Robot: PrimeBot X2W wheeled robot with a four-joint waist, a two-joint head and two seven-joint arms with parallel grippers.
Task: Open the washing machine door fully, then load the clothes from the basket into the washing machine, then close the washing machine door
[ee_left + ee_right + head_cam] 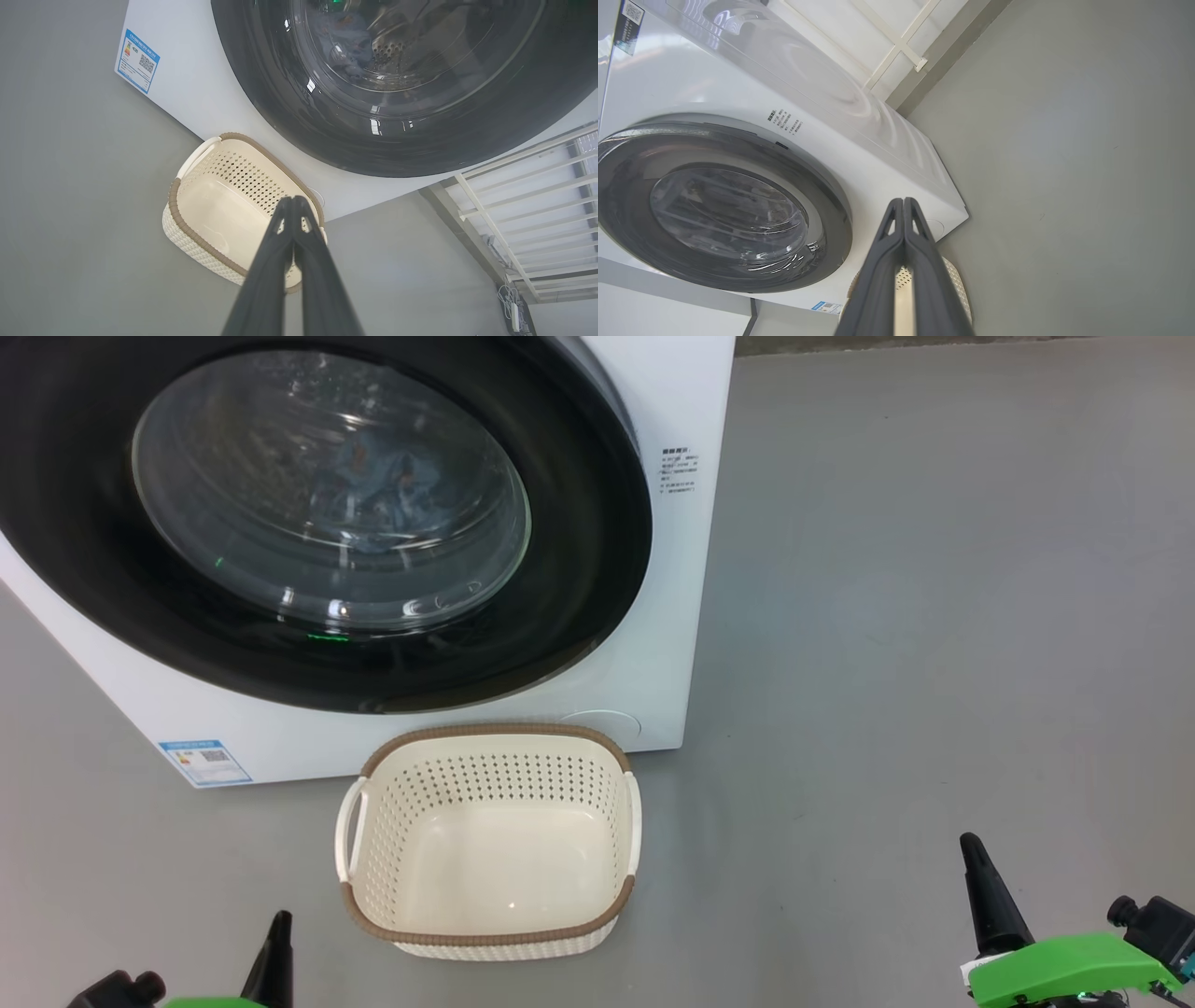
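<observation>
Plain grey floor (934, 616), white barred railing (496, 233), a white power strip (515, 317) with cables nearby

You cannot reach into the washing machine (672, 392): its door (579, 523) sits shut across the opening. The basket (485, 733) stands just before the machine's front, below the door, open at the top. Right of both, you have bare floor (934, 616) to pass over.
</observation>
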